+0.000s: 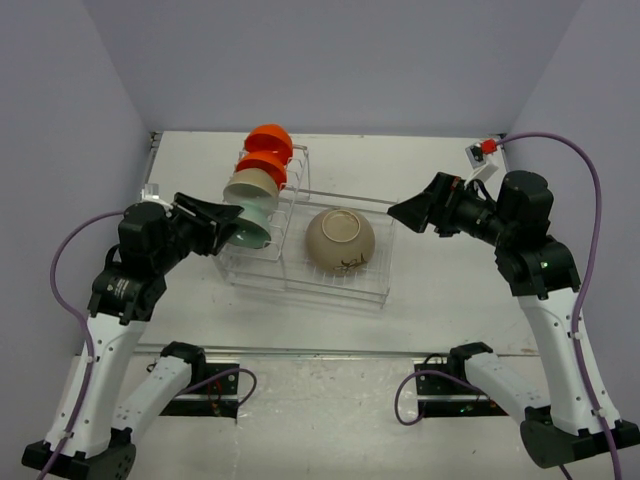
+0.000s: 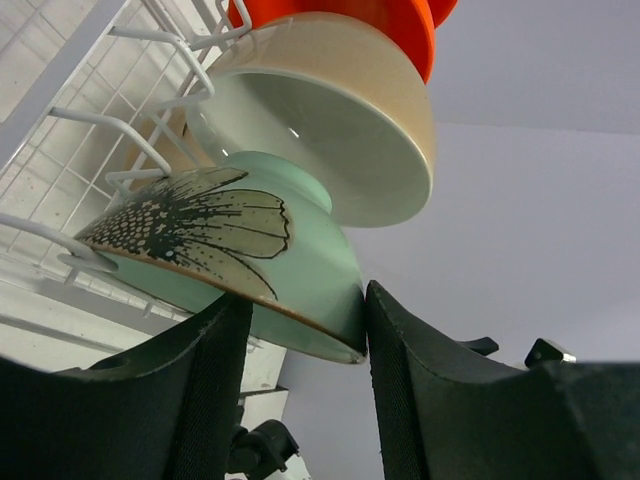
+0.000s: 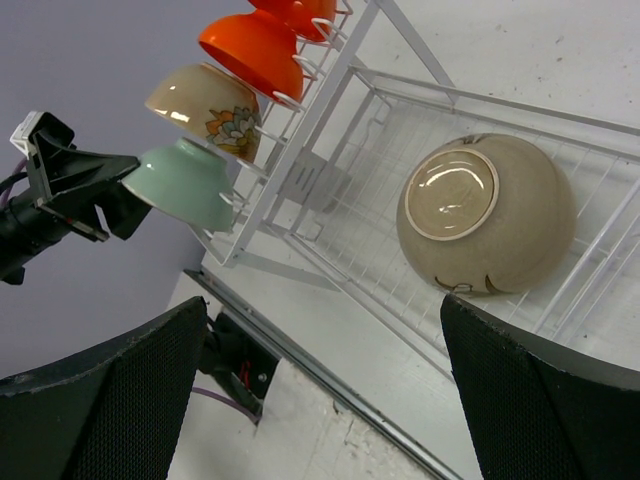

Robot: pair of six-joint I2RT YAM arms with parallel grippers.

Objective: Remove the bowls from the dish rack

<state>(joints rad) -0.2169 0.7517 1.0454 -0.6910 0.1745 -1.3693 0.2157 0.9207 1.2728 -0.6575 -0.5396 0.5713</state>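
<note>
The dish rack (image 1: 330,290) stands mid-table. Its upright slots hold two orange bowls (image 1: 268,138), a beige bowl (image 1: 250,185) and a mint-green bowl (image 1: 257,215) on edge. A larger tan bowl (image 1: 340,238) lies upside down in the low basket. My left gripper (image 1: 232,228) is at the rack's near left end, and its fingers (image 2: 200,390) are closing on the lower rim of the mint-green bowl (image 2: 300,270), which still rests in the wires. My right gripper (image 1: 397,212) is open and empty, held above the rack's right end, with the tan bowl (image 3: 490,215) below it.
A metal rail (image 1: 300,350) runs along the table's near edge. A small red-and-white part (image 1: 482,150) sits on the right arm's wrist. Purple cables hang from both arms. Grey walls close in the left, right and back sides.
</note>
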